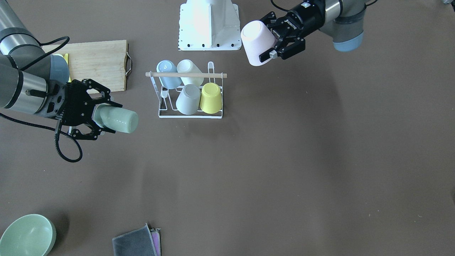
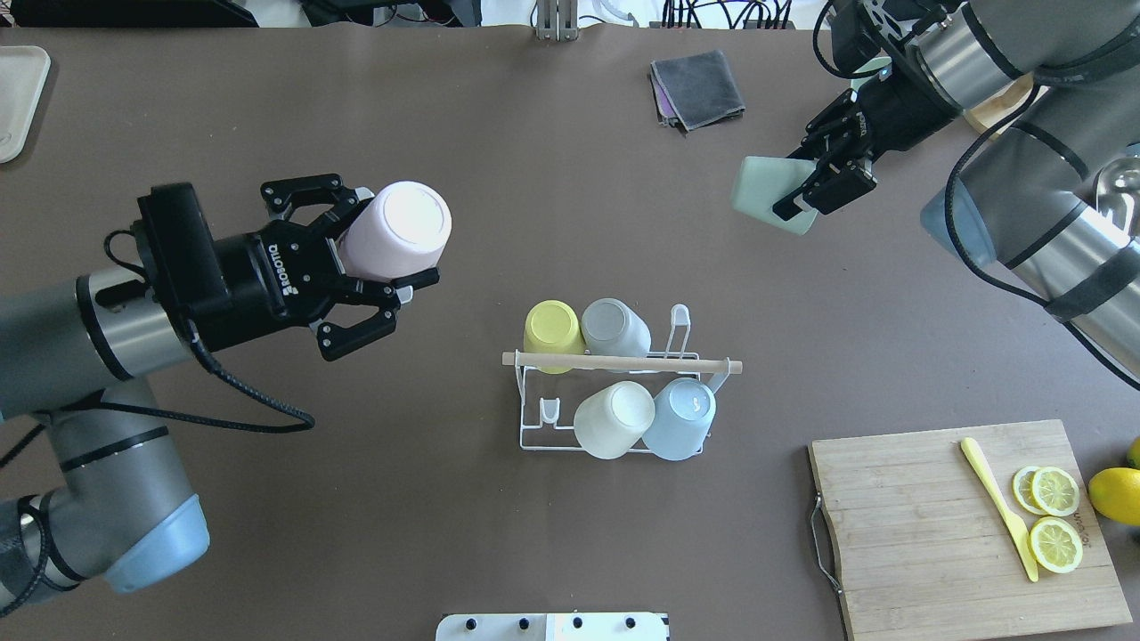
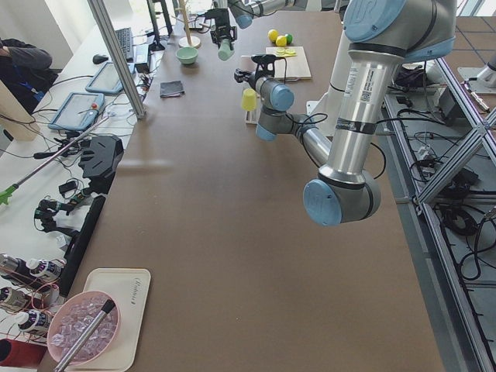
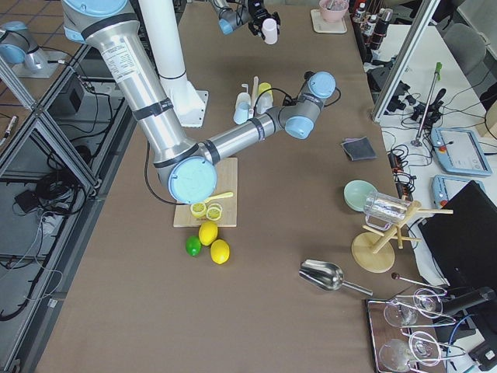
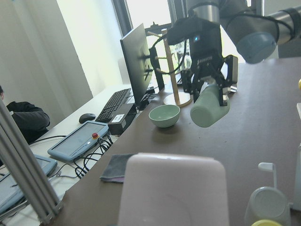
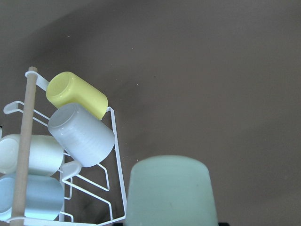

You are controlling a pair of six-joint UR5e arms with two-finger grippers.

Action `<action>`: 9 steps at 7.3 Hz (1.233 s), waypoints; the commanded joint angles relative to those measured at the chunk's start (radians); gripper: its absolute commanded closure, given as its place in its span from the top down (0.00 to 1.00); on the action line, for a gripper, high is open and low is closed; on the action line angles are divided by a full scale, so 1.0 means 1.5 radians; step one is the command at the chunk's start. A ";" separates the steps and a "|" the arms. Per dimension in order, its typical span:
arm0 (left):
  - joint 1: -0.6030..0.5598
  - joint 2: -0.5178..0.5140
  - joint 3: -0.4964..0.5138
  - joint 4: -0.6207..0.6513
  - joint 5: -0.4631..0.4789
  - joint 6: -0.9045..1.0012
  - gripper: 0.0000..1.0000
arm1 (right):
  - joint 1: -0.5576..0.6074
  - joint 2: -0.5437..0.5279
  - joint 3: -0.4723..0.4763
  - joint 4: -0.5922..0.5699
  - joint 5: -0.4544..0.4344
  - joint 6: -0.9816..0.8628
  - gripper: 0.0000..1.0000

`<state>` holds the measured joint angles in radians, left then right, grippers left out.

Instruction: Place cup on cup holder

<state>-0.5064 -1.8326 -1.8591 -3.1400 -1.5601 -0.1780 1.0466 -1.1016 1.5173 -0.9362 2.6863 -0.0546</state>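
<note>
The cup holder (image 2: 623,361) (image 1: 185,74), a white wire rack with a wooden bar on top, stands mid-table. Several cups sit upside down on it: yellow (image 2: 552,328), grey (image 2: 614,328), cream (image 2: 614,418) and blue (image 2: 681,418). My left gripper (image 2: 392,236) (image 1: 265,37) is shut on a pink cup (image 2: 396,231) (image 1: 256,42) (image 5: 174,190), held above the table to the rack's left. My right gripper (image 2: 797,182) (image 1: 113,118) is shut on a pale green cup (image 2: 770,194) (image 1: 119,121) (image 6: 171,190), held beyond the rack on my right.
A wooden cutting board (image 2: 926,534) at near right carries lemon slices (image 2: 1055,516) and a yellow knife (image 2: 997,507). A whole lemon (image 2: 1113,494) lies beside it. A folded grey cloth (image 2: 699,86) and a green bowl (image 1: 26,236) lie at the far edge. The white base plate (image 1: 209,25) sits on the near side of the rack.
</note>
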 commanded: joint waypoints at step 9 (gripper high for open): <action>0.137 -0.137 0.222 -0.151 0.028 0.053 0.06 | -0.088 0.026 -0.177 0.654 -0.304 0.299 0.17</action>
<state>-0.3127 -2.0346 -1.5430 -3.3673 -1.5170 -0.1290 0.9587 -1.0694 1.2499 -0.0456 2.3312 0.3203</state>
